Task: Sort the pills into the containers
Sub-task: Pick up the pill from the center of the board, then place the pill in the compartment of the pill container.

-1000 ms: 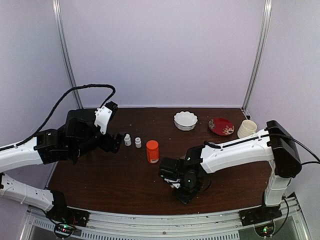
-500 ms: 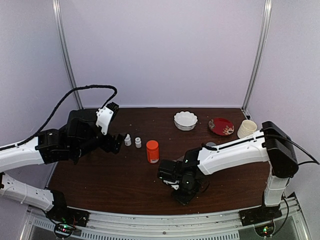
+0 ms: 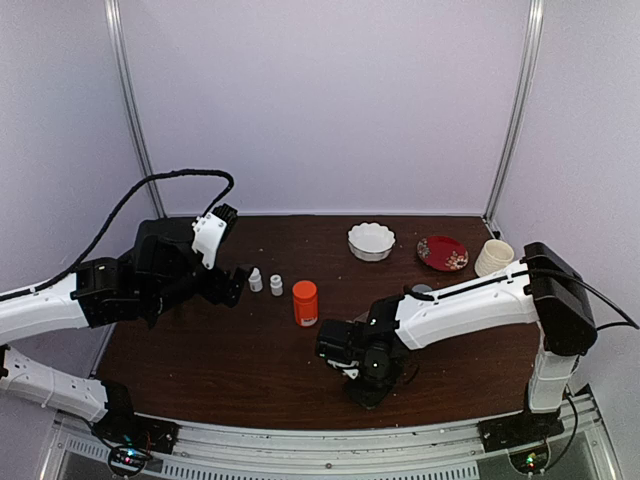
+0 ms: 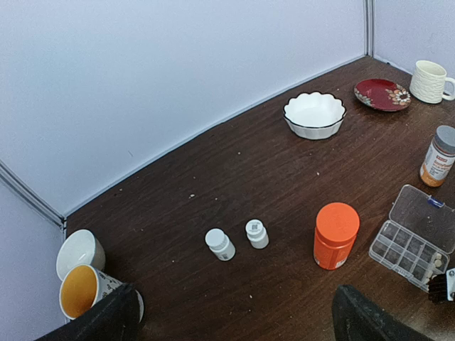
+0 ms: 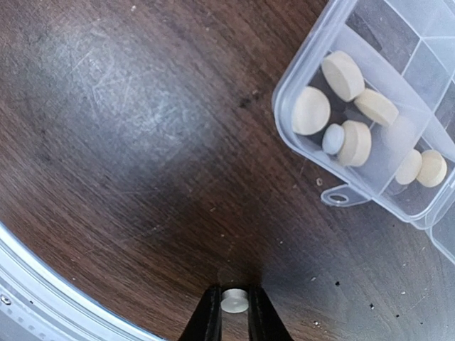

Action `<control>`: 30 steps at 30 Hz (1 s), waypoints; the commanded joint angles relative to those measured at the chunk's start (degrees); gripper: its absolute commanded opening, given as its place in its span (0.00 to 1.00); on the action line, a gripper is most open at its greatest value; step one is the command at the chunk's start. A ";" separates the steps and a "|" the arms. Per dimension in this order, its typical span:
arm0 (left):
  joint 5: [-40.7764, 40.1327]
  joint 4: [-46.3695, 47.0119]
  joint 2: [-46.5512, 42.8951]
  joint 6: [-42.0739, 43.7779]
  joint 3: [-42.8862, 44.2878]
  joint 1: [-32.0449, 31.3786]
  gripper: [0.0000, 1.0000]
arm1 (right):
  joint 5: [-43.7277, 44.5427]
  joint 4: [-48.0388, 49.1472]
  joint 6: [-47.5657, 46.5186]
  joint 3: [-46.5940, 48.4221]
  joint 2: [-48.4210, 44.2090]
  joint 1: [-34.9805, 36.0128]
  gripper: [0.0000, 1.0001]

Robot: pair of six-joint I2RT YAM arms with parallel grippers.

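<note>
Enclosing scratched dark table, pale walls; gripper pinching pill.

White link shells, black joint housings on left arm and right arm. Thick black cable off the left arm. Slim black fingers on right gripper.

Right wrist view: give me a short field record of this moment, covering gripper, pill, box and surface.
right gripper: closed on a small round cream-white pill, one finger at each side
pill position: over the dark brown wooden table, outside the box; cannot tell whether it is lifted
clear plastic organizer box: upper right of the view, apart from the gripper
box contents: several cream disc-shaped pills in the nearest cells, plus one smaller pale one
</note>
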 commanded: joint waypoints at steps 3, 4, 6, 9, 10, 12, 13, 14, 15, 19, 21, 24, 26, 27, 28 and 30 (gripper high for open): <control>0.04 1.65 -0.16 -0.26 1.25 0.37 0.97 | 1.06 -0.56 -0.53 0.20 -0.36 -0.15 0.11; -0.05 1.69 -0.14 -0.25 1.17 0.38 0.98 | 1.27 -1.00 -0.77 0.71 -0.68 -0.16 0.11; -0.31 1.66 -0.21 -0.34 1.16 0.35 0.98 | 1.66 -1.94 -1.55 1.93 -1.24 -0.46 0.12; -0.58 1.69 -0.31 -0.39 1.16 0.44 0.98 | 2.60 -3.09 -2.66 3.70 -2.23 -1.85 0.12; -0.60 1.70 -0.41 -0.39 1.16 0.42 0.98 | 3.04 -3.32 -3.14 4.33 -2.41 -2.47 0.11; -0.76 1.67 -0.49 -0.42 1.12 0.43 0.98 | 3.65 -4.06 -4.09 5.40 -2.44 -3.90 0.11; -0.78 1.65 -0.54 -0.53 1.04 0.45 0.98 | 3.89 -4.24 -4.63 5.81 -2.44 -4.68 0.11; -0.86 1.62 -0.70 -0.61 0.93 0.48 0.98 | 4.15 -4.33 -5.11 6.20 -2.44 -5.49 0.11; -0.91 1.63 -0.86 -0.63 0.78 0.42 0.98 | 4.27 -4.57 -5.67 6.60 -2.44 -6.23 0.12; -1.00 1.91 -1.28 -0.69 0.27 0.42 0.98 | 5.51 -5.43 -7.56 8.90 -2.08 -9.34 0.11; -1.02 1.89 -1.22 -0.71 0.28 0.42 0.98 | 5.77 -5.68 -8.25 10.11 -1.58 -10.53 0.12; -1.00 1.59 -0.93 -0.74 0.52 0.51 0.98 | 5.82 -6.13 -9.19 11.49 -1.07 -11.38 0.12; -1.05 1.39 -0.99 -0.68 0.63 0.53 0.98 | 5.71 -6.41 -9.58 11.89 -0.72 -11.50 0.11; -1.05 1.43 -0.94 -0.62 0.64 0.56 0.98 | 5.51 -6.46 -9.63 11.98 -0.69 -11.46 0.12; -1.05 1.39 -0.91 -0.66 0.64 0.52 0.98 | 5.22 -6.42 -9.70 11.99 -0.61 -11.50 0.12; -0.98 1.51 -0.83 -0.71 0.64 0.69 0.98 | 4.51 -6.36 -9.79 12.08 -0.42 -11.45 0.12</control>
